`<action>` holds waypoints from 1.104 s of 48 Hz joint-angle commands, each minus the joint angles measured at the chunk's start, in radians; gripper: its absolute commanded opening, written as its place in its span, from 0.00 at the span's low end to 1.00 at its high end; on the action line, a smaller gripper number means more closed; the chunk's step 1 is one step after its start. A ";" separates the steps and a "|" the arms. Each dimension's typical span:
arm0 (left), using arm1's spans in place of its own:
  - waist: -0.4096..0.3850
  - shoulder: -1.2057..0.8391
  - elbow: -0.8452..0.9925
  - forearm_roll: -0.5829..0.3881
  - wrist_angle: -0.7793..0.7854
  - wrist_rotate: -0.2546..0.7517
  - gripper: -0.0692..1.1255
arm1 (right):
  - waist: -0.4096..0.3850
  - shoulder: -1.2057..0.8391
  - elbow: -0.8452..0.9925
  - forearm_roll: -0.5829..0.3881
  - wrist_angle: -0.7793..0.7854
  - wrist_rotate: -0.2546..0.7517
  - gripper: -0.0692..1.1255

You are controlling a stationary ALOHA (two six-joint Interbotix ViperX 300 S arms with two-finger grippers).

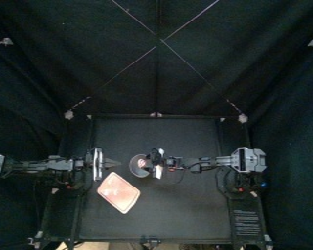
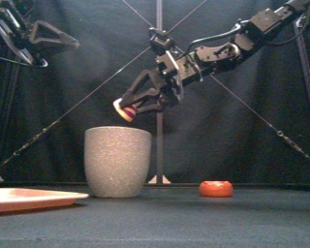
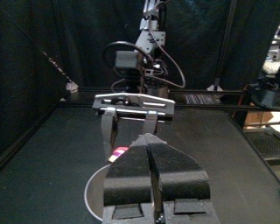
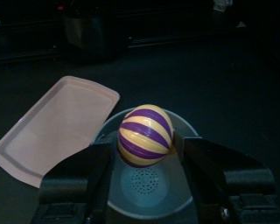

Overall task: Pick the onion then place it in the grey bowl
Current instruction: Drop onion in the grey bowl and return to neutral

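The onion [image 4: 147, 134], striped purple and yellow, is clamped between the jaws of my right gripper [image 4: 149, 159]. It hangs just above the open mouth of the tall grey speckled cup [image 2: 117, 160]. In the front view the right gripper [image 2: 136, 105] tilts down from the upper right, with the onion [image 2: 125, 111] over the cup's rim and apart from it. My left gripper [image 3: 154, 162] rests shut and holds nothing, at the left of the table beside the cup [image 1: 142, 168].
A flat pink tray [image 1: 118, 192] lies in front of the cup toward the left, also seen in the right wrist view [image 4: 55, 127]. A small red toy [image 2: 216, 188] sits on the table to the right of the cup.
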 commanded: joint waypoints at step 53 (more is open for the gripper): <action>0.005 0.003 0.021 0.002 -0.011 0.002 0.07 | 0.025 -0.179 0.098 -0.018 0.054 0.002 0.86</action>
